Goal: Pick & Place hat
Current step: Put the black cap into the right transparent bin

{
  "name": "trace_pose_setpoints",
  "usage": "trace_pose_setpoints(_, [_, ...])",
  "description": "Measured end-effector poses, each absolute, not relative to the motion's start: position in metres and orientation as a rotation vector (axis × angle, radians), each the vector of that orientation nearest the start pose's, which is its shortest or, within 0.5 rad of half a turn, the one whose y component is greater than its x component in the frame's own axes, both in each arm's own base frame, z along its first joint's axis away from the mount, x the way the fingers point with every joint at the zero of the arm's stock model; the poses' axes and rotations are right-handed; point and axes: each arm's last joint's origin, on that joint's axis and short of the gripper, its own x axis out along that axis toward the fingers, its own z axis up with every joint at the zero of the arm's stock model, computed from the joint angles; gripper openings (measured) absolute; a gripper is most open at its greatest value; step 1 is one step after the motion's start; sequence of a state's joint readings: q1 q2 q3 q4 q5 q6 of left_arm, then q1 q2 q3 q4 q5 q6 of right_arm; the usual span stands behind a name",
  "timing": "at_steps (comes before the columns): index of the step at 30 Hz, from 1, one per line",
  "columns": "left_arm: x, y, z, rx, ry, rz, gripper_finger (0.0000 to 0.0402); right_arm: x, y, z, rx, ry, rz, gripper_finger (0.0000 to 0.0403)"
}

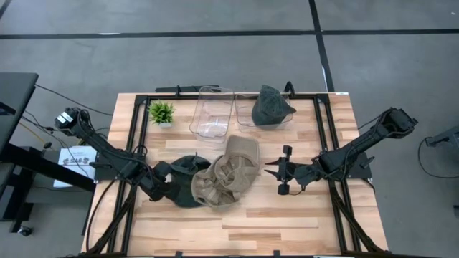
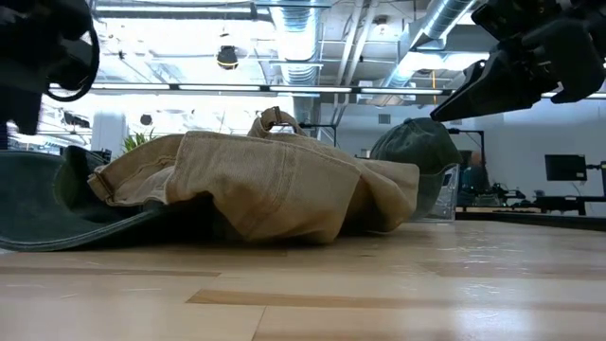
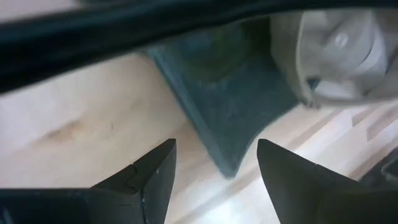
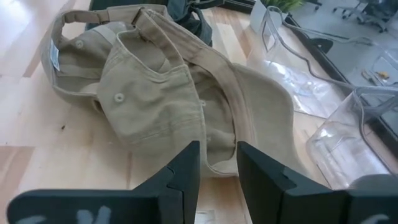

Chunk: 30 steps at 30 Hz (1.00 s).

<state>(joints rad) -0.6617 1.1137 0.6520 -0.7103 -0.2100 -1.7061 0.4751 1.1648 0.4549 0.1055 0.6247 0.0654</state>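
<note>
Left gripper [image 1: 174, 188], fingers spread, hovers over a dark hat [image 1: 188, 188] on the table [image 1: 301, 215], seemingly lining up a grasp. Right gripper [image 1: 271, 170], narrowly parted and empty, waits beside a tan hat [image 1: 228, 173]; another dark hat sits in a bin [image 1: 247, 118].

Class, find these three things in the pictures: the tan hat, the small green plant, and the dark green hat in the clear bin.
tan hat [image 1: 231, 174], high view, crown
plant [image 1: 161, 111], high view, leaves
dark green hat [image 1: 270, 105], high view, crown
</note>
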Motion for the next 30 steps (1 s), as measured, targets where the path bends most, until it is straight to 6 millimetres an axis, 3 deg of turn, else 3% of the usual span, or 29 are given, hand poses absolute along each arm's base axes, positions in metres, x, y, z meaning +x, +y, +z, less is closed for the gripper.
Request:
trace_pose_setpoints(8, [0.143,-0.101,0.173,-0.941,0.995,0.633,0.0222,0.2,0.084,0.18,-0.239,0.509,-0.164,0.0098])
trace_pose_setpoints(15, [0.145,-0.101,0.157,-1.0,0.921,0.582,0.0222,0.2,0.084,0.18,-0.239,0.509,-0.164,0.0098])
trace_pose_setpoints(21, [0.151,-0.102,0.157,-1.041,0.767,0.543,0.0222,0.199,0.084,0.18,-0.238,0.51,-0.164,0.0098])
trace_pose_setpoints(30, [0.153,-0.101,0.157,-1.022,0.72,0.553,0.0222,0.199,0.084,0.18,-0.238,0.51,-0.164,0.0098])
